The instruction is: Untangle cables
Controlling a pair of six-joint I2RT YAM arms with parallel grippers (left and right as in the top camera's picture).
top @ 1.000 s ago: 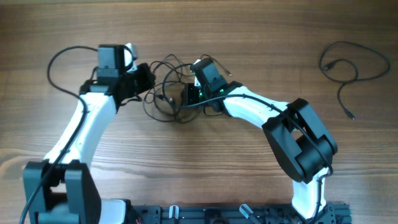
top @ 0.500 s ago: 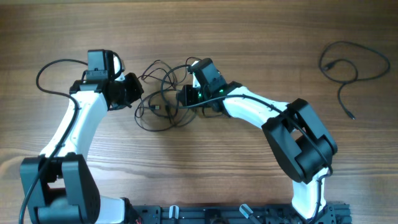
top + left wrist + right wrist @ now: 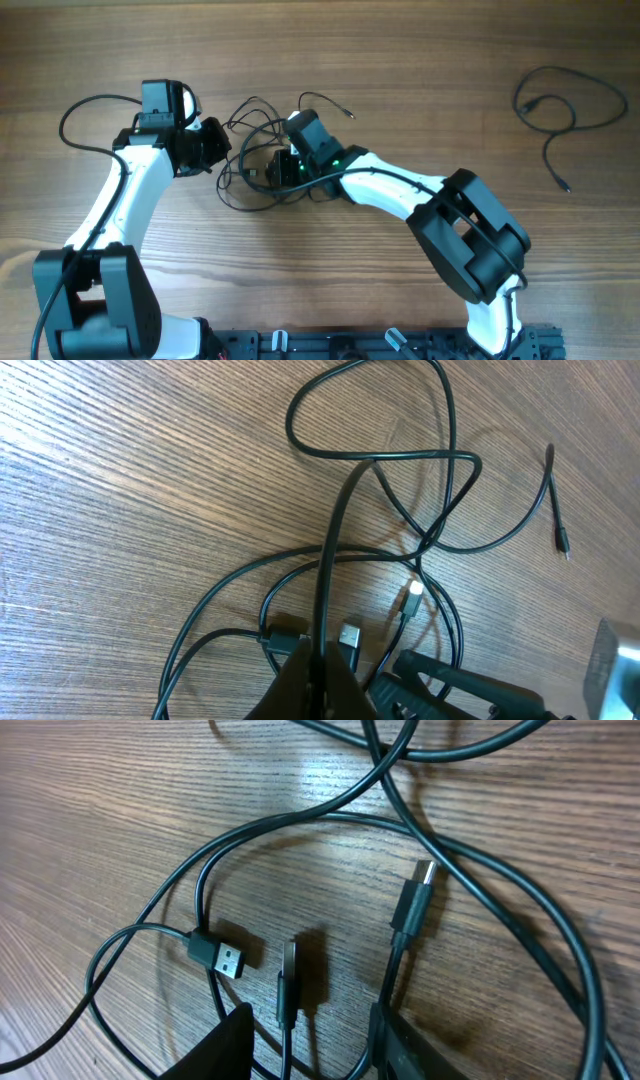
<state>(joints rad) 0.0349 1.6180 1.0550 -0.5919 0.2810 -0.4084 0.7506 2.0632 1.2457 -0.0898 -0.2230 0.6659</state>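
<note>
— Where is the tangle sitting?
— I see the cables (image 3: 258, 150) bunched on the table (image 3: 400, 60), left of centre, between my two arms. One more cable (image 3: 547, 69) lies alone, well apart at the far right.
— Left pincer?
— My left gripper (image 3: 318, 665) is clamped on a single black strand (image 3: 323, 560), which runs up from the fingertips over the loops.
— And the right one?
— My right gripper (image 3: 312, 1020) hangs over the bunch with its jaws apart, gripping nothing. A USB plug (image 3: 222, 957) lies just left of the gap, and a slimmer plug (image 3: 412, 905) lies to its right.
</note>
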